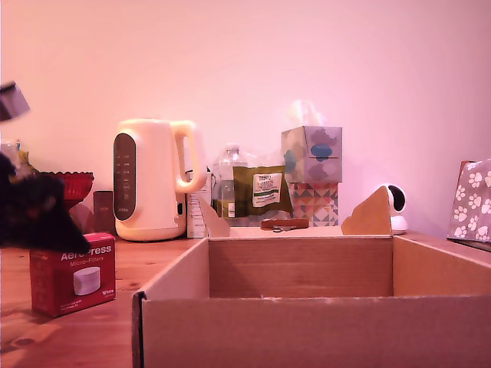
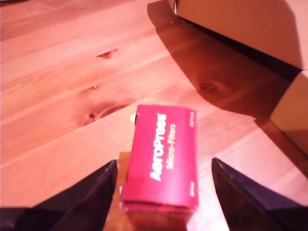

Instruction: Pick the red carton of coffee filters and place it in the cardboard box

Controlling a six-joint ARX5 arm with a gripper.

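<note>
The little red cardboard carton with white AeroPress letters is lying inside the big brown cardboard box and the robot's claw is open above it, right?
Not quite. The small red cardboard carton of coffee filters is not inside the large brown cardboard box; it stands on the wooden table beside it, as the exterior view shows. The rest holds: the wrist view shows the gripper open, one finger on each side of the carton.

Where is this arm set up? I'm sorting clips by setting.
Probably a home kitchen or pantry counter. A cream electric kettle stands on a knotty wooden tabletop by a plain wall, with stacked patterned tissue boxes behind a large brown cardboard box.
</note>
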